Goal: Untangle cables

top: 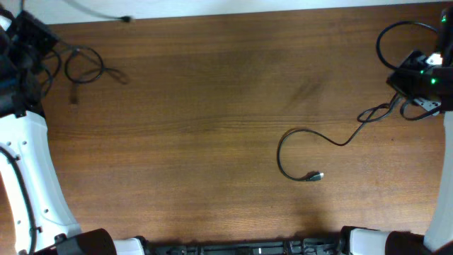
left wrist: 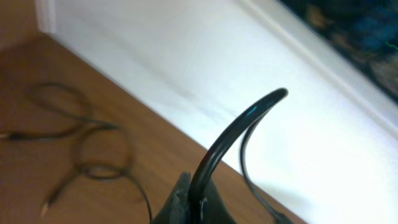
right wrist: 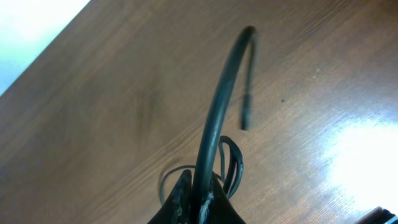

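Note:
One thin black cable (top: pixel 297 134) lies mid-table. It curls into a loop and ends in a small plug (top: pixel 316 176). Its other end bunches in small loops (top: pixel 376 112) at my right gripper (top: pixel 398 91). In the right wrist view those loops (right wrist: pixel 231 163) come out on both sides of the shut fingertips (right wrist: pixel 200 186). More thin cable lies in loose loops (top: pixel 85 67) at the far left, also in the left wrist view (left wrist: pixel 93 146). My left gripper (top: pixel 32 44) is beside them, its fingers (left wrist: pixel 189 199) shut on a black cable.
A black cable arcs up from the left gripper's fingers, and another (right wrist: pixel 217 99) arcs up from the right's. The table's far edge meets a white surface (left wrist: pixel 205 68). The plug (top: pixel 126 19) end of the left gripper's cable hangs in the air at the top left.

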Controlling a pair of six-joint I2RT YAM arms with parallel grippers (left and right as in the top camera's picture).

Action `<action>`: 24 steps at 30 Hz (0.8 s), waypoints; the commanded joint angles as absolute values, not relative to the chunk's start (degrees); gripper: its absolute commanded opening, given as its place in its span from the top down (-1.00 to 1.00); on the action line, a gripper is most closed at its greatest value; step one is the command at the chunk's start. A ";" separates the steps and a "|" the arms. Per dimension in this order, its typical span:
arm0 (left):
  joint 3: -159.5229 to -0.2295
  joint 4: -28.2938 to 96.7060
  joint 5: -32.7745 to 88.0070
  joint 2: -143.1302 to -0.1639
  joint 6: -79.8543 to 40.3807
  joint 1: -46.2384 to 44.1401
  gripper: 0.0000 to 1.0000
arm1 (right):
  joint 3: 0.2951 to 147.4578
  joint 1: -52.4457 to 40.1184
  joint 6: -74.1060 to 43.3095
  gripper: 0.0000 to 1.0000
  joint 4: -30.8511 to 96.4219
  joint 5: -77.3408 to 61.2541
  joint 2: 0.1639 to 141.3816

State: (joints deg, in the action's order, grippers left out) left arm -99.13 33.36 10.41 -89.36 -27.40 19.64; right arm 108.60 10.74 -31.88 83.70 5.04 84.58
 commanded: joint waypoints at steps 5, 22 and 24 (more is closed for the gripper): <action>-99.81 37.56 10.59 -83.57 -19.62 19.66 1.00 | 108.86 10.90 -30.17 0.81 85.32 -0.89 93.06; -99.81 45.25 -44.27 -89.60 -32.10 34.00 1.00 | 108.75 4.49 -25.69 -0.43 87.26 -1.56 96.18; -99.81 39.62 -29.56 -92.14 -23.99 38.09 1.00 | 108.75 4.49 -25.69 -0.43 87.24 -1.56 96.18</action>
